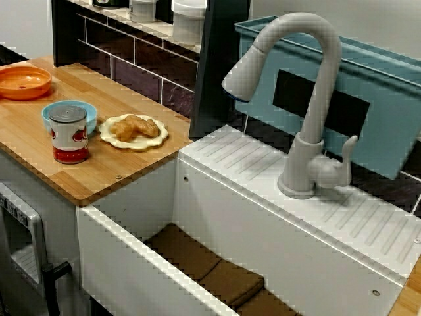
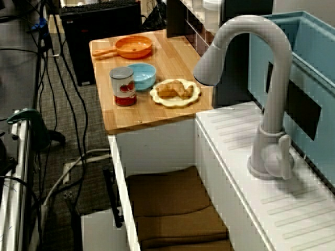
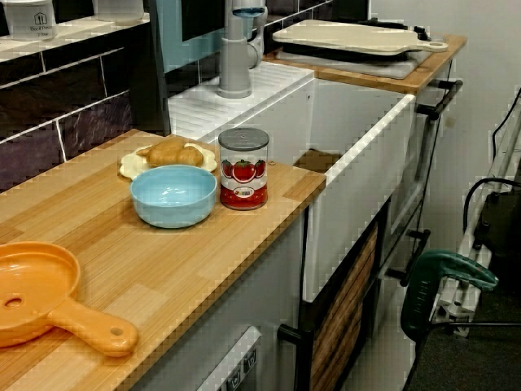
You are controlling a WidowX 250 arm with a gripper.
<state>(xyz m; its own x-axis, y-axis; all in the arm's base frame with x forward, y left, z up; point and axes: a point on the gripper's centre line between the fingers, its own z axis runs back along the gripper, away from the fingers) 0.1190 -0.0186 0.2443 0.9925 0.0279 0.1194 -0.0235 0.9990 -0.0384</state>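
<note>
Tomato can [image 1: 69, 135] stands upright on the tabletop [image 1: 29, 128] just beside the blue bowl [image 1: 90, 116], ungrasped; no hand shows, so its state I cannot tell.

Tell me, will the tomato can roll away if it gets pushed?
Probably not while the tomato can stands upright on the wooden counter; it would likely slide or tip. Tipped over, its round side could roll. The blue bowl sits close beside it, so it may bump that.

On the counter [image 1: 99, 89], can [image 1: 69, 135] beside bowl [image 1: 92, 117], perhaps touching; plate [image 1: 148, 143] near.
</note>
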